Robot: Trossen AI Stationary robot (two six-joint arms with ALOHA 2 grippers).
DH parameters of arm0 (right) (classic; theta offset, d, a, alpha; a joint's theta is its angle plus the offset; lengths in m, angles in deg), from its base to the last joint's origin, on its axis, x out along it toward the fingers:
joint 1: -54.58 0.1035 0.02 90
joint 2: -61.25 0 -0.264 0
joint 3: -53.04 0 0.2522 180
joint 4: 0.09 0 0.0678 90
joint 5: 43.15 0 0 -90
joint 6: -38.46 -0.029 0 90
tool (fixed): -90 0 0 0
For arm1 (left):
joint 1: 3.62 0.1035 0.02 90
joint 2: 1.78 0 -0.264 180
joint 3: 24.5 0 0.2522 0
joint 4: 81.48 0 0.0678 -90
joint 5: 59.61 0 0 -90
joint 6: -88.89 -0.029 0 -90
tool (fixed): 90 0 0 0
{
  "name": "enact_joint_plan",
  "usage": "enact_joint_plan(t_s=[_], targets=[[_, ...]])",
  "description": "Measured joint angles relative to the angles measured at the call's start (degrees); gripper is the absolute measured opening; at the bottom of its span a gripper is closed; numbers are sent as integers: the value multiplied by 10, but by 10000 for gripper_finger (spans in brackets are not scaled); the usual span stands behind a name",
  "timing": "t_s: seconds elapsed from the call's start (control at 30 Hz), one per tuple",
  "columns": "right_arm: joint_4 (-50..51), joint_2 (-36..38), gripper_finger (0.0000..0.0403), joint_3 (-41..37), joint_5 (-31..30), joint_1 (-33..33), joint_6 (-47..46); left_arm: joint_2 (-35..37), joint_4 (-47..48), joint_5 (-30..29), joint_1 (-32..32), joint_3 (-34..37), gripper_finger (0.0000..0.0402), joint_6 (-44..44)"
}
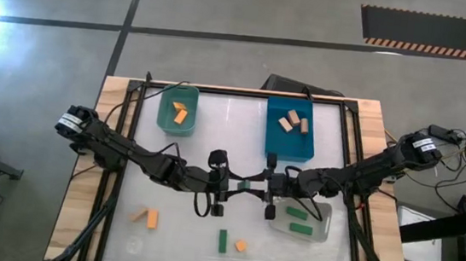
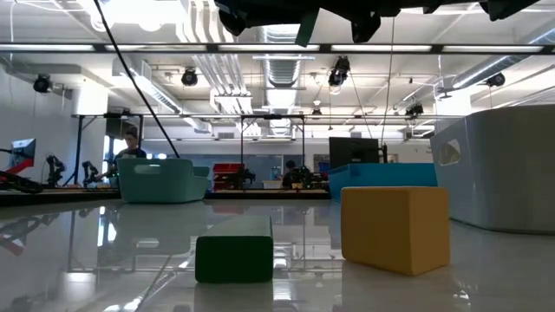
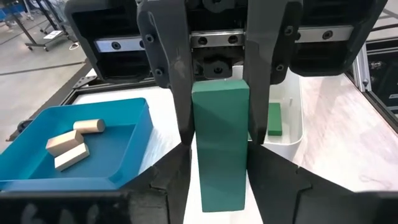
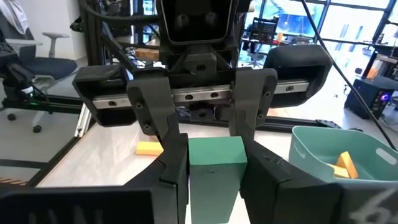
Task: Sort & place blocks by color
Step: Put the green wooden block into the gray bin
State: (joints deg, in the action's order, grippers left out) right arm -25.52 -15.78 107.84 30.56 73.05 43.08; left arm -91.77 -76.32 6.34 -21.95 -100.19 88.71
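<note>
A dark green block [image 3: 221, 143] hangs in the air over the table's middle, between my two grippers, which face each other. My right gripper [image 4: 214, 186] comes from the table's right and is shut on it. My left gripper [image 3: 222, 193] comes from the left and is open. Its fingers [image 3: 177, 180] stand on either side of the block's other end with a thin gap. In the high view the block [image 1: 247, 184] shows as a short green bar between the left gripper [image 1: 232, 184] and the right gripper [image 1: 259, 184]. My right gripper pinches the green block's two long side faces [image 4: 214, 177] between its two fingers, at the end nearer the table's right. The fingers [image 3: 177, 81] come level from the right and lie along the block. The block is lifted clear and juts out toward my left gripper.
At the back stand a teal bin [image 1: 164, 115] with orange blocks and a blue bin [image 1: 274, 134] with tan ones. A clear bin [image 1: 324, 221] at the right holds green blocks. A tan block [image 1: 138, 215], two orange blocks [image 1: 152, 219] [image 1: 241, 245] and a green block [image 1: 222, 241] lie loose near the front.
</note>
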Motion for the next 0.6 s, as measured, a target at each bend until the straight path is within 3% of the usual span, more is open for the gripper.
enact_joint_plan(t_s=[0.27, 0.6], targets=[[85, 33, 91, 10, -2, 0, -31, 0, 4, 0, 0, 0, 144, -1], [513, 70, 91, 136, 15, 1, -157, 5, 23, -1, 11, 0, 146, -47]])
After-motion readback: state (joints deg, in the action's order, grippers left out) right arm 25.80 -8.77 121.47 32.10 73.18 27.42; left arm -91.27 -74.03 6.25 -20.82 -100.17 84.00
